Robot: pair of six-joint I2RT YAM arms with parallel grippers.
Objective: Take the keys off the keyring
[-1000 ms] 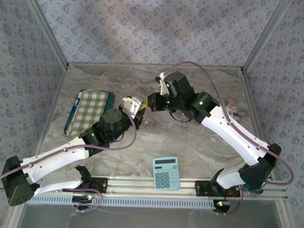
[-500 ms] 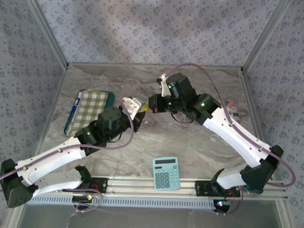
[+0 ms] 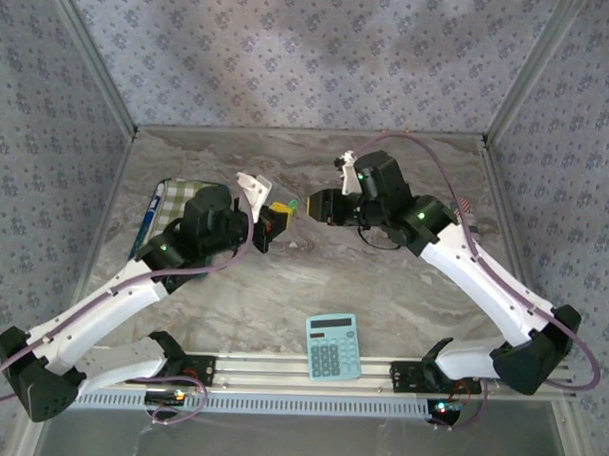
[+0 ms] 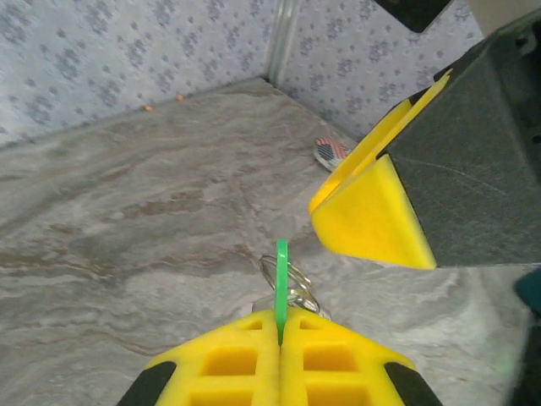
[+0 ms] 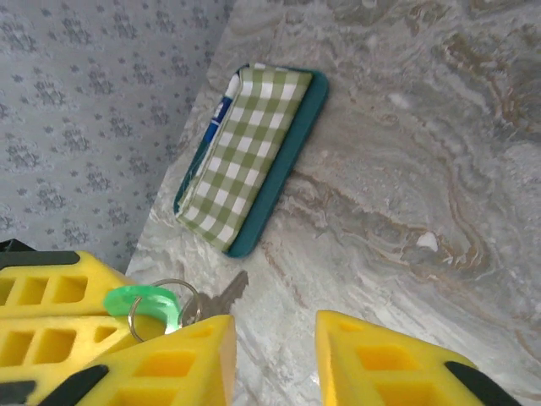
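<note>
My left gripper (image 4: 281, 317) is shut on the keys, a thin bright green piece (image 4: 281, 279) standing edge-on between its yellow fingers. The silver keyring (image 4: 297, 289) hangs through that piece just beyond the fingertips. In the right wrist view, the green piece (image 5: 139, 303) and the ring (image 5: 161, 292) sit beside my right gripper (image 5: 275, 326), with a grey metal key blade (image 5: 226, 294) pointing away from them. That gripper is open with nothing between its fingers. From above, the left gripper (image 3: 277, 215) and the right gripper (image 3: 307, 205) face each other over the table's middle.
A green checked cloth on a teal case (image 3: 185, 219) lies at the left (image 5: 254, 152). A blue calculator (image 3: 332, 346) sits at the near edge. A small flag-patterned item (image 3: 463, 207) lies by the right wall. Patterned walls enclose the marble table (image 3: 383, 281).
My right gripper has opened and drawn back to the right. My left gripper has turned, still shut on the green piece, and the two grippers now stand slightly apart.
</note>
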